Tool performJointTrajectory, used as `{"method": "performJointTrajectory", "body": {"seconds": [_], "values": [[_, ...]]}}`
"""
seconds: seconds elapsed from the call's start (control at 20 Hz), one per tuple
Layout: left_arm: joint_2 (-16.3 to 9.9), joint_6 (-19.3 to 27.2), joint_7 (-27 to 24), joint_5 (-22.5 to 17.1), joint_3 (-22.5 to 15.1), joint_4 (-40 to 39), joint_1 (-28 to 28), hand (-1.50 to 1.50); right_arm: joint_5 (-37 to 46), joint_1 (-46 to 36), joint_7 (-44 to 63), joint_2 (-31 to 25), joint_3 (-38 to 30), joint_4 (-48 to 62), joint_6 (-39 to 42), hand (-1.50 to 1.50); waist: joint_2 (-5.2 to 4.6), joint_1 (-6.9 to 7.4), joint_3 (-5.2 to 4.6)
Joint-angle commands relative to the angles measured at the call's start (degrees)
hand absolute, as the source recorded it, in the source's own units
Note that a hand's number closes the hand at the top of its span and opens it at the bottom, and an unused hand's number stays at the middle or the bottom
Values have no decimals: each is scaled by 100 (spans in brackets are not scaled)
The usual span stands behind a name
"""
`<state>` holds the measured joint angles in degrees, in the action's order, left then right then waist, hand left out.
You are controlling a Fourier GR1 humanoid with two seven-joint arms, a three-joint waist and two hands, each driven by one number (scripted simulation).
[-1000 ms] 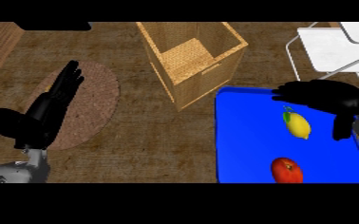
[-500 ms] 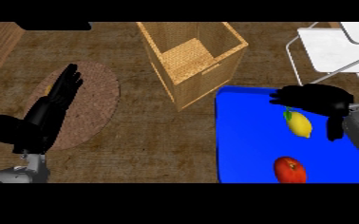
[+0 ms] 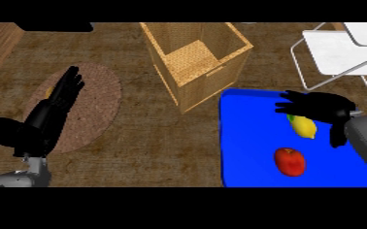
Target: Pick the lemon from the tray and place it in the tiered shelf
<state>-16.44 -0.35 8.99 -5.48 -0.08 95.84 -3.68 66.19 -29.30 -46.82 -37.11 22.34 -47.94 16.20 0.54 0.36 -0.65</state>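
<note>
A yellow lemon (image 3: 305, 128) lies on the blue tray (image 3: 247, 140) at the right, partly covered by my right hand (image 3: 319, 106). That hand hovers over the lemon's far end with its fingers spread and its thumb hanging down beside the fruit, not curled round it. The white tiered shelf (image 3: 331, 53) stands at the far right, beyond the tray. My left hand (image 3: 50, 111) rests open over a round mat at the left, fingers straight and pointing away.
A red apple (image 3: 290, 161) sits on the tray just in front of the lemon. A tall wicker basket (image 3: 197, 60) stands in the middle, next to the tray's far left corner. A brown round mat (image 3: 93, 104) lies at the left.
My right hand has slid left and slightly down across the tray, now covering the lemon's far end. The left hand has shifted only slightly. The lemon has not moved, but the apple has shifted slightly toward it.
</note>
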Motion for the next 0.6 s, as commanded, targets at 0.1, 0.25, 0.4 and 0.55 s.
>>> {"method": "performJointTrajectory", "body": {"seconds": [0.1,0.25,0.4,0.55], "values": [[100,-66,158,-19,2,341,203,0,295,-181,-393,239,-103,1004,-402,-150,-71,64,70],[200,1,-10,189,-42,10,19,0,360,-79,-100,492,-133,977,-528,-150,-68,12,67],[64,-230,46,-6,104,-160,-180,0,370,-174,-92,639,-340,1413,-1142,150,-90,50,71],[76,-262,-60,-44,160,-144,-100,0,194,-348,-480,673,-650,1672,-1815,150,-109,118,77]]}}
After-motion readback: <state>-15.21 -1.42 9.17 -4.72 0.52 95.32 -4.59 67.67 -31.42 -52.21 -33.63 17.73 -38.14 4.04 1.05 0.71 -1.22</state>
